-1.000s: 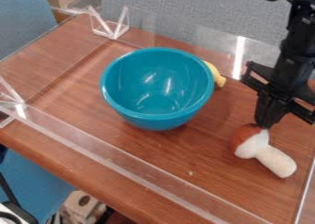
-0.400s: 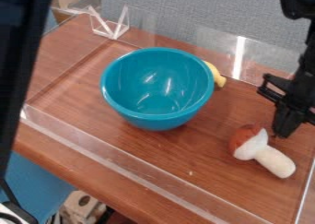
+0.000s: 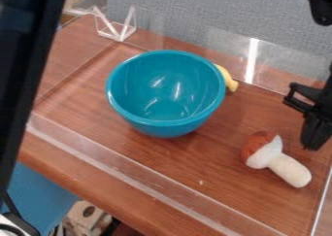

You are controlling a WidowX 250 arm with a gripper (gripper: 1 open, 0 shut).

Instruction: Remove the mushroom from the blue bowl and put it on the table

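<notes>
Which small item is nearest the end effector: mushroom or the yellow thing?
The mushroom, lying on the table just below-left of the end effector; the yellow object sits behind the blue bowl.

single camera; raised, looks down obliquely across table (image 3: 91,80) corner; moderately near

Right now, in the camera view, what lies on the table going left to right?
blue bowl → small yellow object behind its right rim → mushroom → gripper, shut, at the right edge.
</notes>
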